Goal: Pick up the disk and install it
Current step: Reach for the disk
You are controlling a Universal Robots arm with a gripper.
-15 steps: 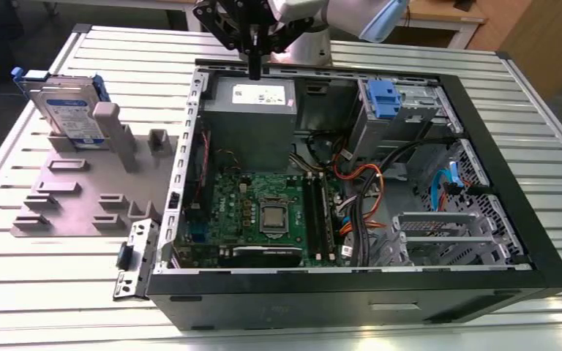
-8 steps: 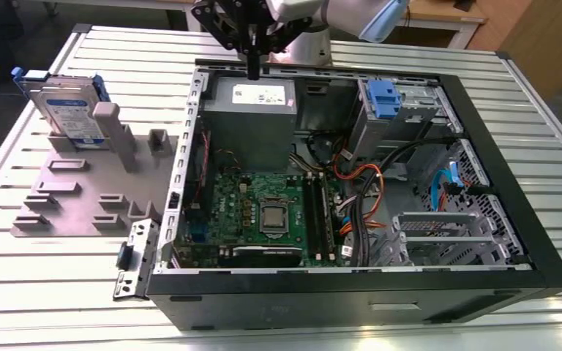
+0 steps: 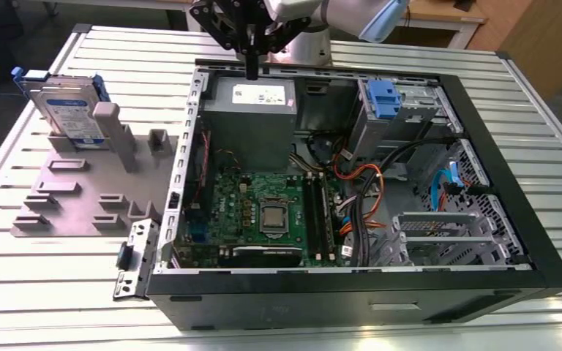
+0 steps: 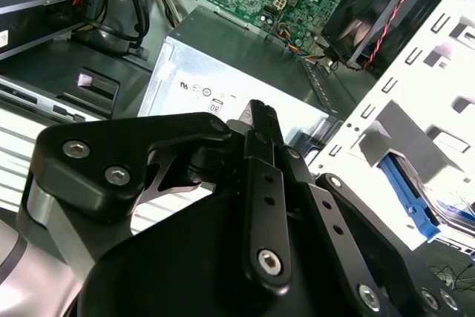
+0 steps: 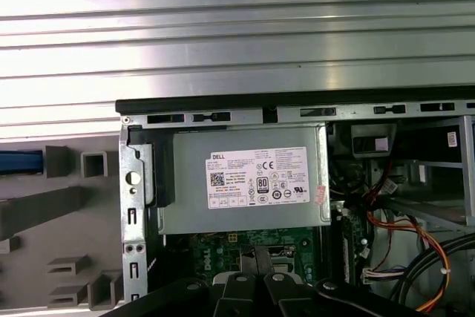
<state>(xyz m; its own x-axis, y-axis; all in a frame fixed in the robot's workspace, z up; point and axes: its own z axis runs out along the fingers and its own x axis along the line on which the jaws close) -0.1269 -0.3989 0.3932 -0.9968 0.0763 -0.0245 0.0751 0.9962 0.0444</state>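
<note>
My fingers [image 3: 252, 66] are pressed together on nothing, hanging over the power supply [image 3: 249, 99]. The disk [image 3: 71, 110] stands upright in its holder [image 3: 76, 197] on the exterior view's left, outside the case [image 3: 359, 281] and untouched. Crossing low could clip the case wall, and arriving closed could topple the disk.

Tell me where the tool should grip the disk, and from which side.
I would grip the disk by its upper part, across the two flat faces, coming down from above. It stands upright in the grey holder, whose posts cover its lower part; the top is free.
</note>
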